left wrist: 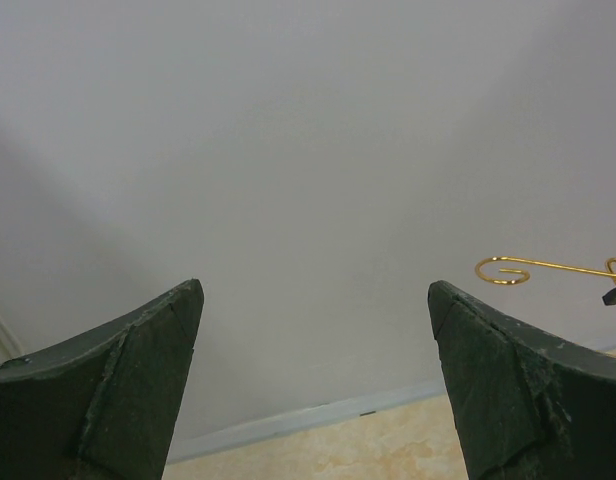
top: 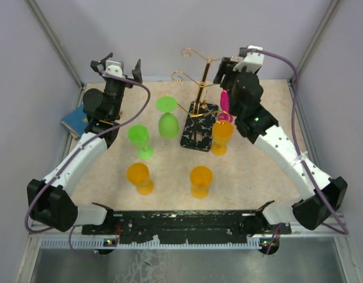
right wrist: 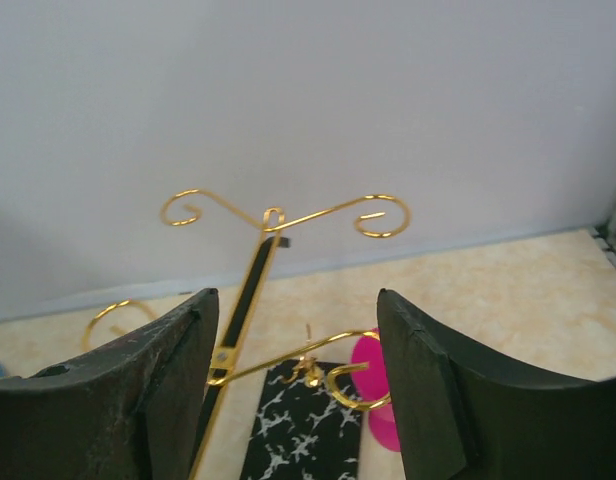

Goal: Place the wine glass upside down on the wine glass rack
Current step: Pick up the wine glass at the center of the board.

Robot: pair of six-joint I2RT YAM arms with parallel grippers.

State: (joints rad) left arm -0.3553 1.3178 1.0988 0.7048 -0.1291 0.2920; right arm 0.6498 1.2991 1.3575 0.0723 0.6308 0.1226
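The right tool (right wrist: 293, 300) fills the foreground of its wrist view, its dark jaws standing apart with nothing held between them; through the gap shows the gold wire rack (right wrist: 278, 215) on its black marbled base. A pink glass (right wrist: 373, 375) sits at the rack's lower right curl, close by this tool; whether it hangs from the wire or merely stands behind it I cannot tell. An orange glass (top: 222, 134) stands on the table (top: 170, 177) just beside the base. The left tool (left wrist: 315, 290), raised well to the left of the rack, is wide open and empty.
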